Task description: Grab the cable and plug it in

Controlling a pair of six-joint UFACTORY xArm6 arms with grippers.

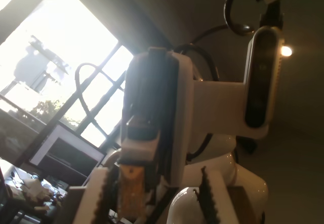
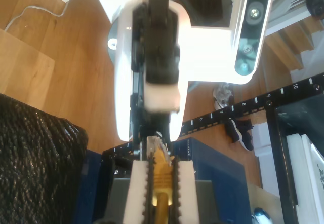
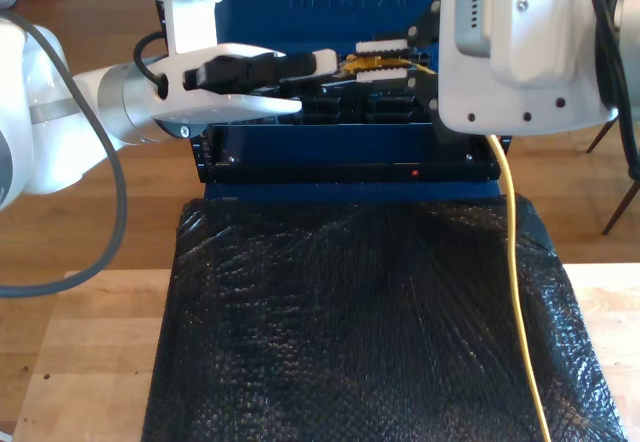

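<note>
One yellow network cable (image 3: 517, 292), two grippers, one blue rack case (image 3: 340, 157), one black bubble-wrap sheet (image 3: 360, 332).

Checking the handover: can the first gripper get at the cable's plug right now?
Probably yes. My second gripper is shut on the cable, and its clear plug sticks out past the fingers toward my first gripper, whose jaws stand open. I see nothing blocking the way between them.

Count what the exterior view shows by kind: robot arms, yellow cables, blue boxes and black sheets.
robot arms: 2
yellow cable: 1
blue box: 1
black sheet: 1
Total: 5
</note>
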